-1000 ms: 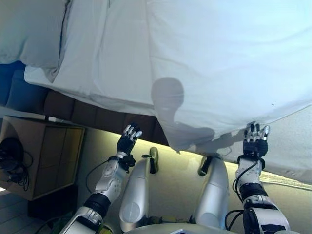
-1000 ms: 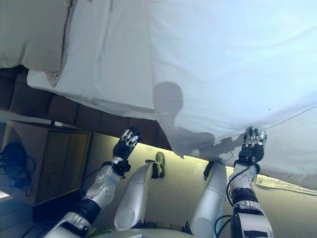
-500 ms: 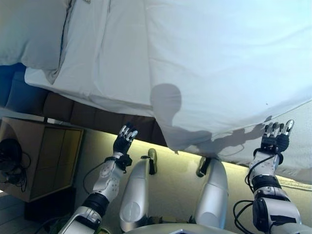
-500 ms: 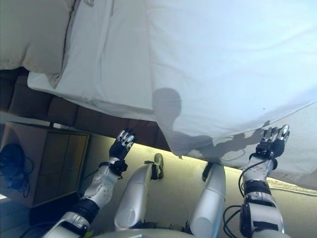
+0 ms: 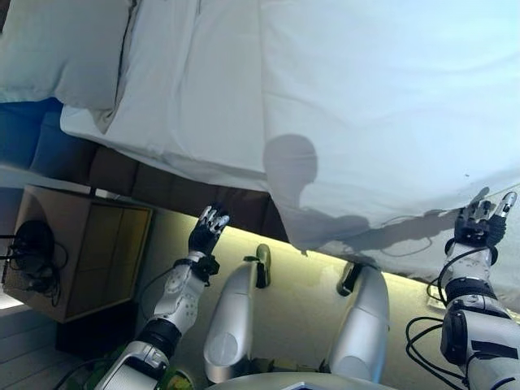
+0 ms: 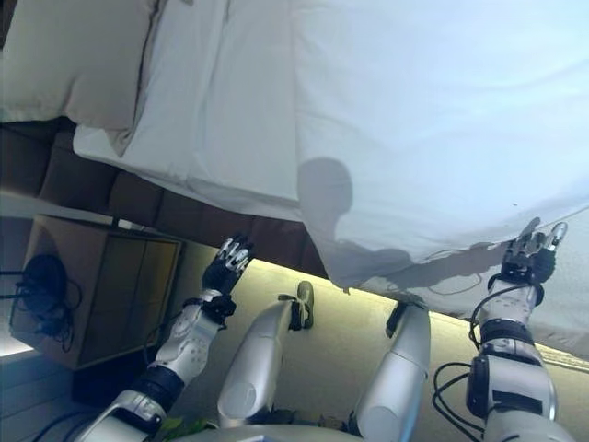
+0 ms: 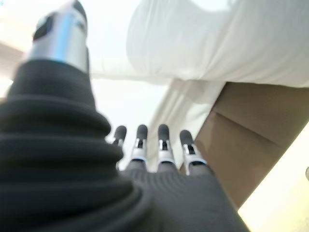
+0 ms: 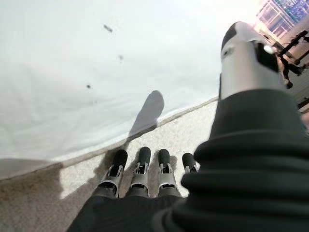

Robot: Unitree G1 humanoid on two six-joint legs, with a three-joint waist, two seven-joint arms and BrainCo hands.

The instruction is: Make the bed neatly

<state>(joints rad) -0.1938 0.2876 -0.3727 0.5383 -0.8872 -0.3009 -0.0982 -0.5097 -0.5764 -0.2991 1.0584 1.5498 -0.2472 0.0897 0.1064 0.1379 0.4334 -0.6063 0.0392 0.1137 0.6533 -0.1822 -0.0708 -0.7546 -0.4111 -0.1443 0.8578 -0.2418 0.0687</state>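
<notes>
Looking down over white duvet (image 5: 382, 106) spread across bed, w/ near edge hanging over bed side and lower hem running diagonally toward right. Right hand (image 5: 481, 225) up at that hem, fingers straight and slightly fanned, thumb out to side, holding nothing; from right wrist view, fingers (image 8: 140, 169) straight in a row over pale textured surface just below duvet edge, not curled round any cloth, w/ a few dark specks on duvet above. Can't tell if fingertips actually touch hem. Left hand (image 5: 208, 231) raised in front of dark brown bed base (image 5: 162, 188), fingers extended and relaxed, gripping nothing; left wrist view same, fingers (image 7: 164, 145) straight, pointing at hanging white fabric and brown panel beside it, apart from both. Pillow (image 5: 65, 49) at upper left on bed, w/ folded-back sheet layer (image 5: 179, 89) beside it, crease lines running lengthwise. Wooden nightstand (image 5: 81, 252) at left just below bed corner, dark tangle of cords (image 5: 32, 252) on its left side. Lit strip of pale floor (image 5: 309, 284) along foot of bed base. Duvet mostly flat, mild wrinkles near hem by right hand.
</notes>
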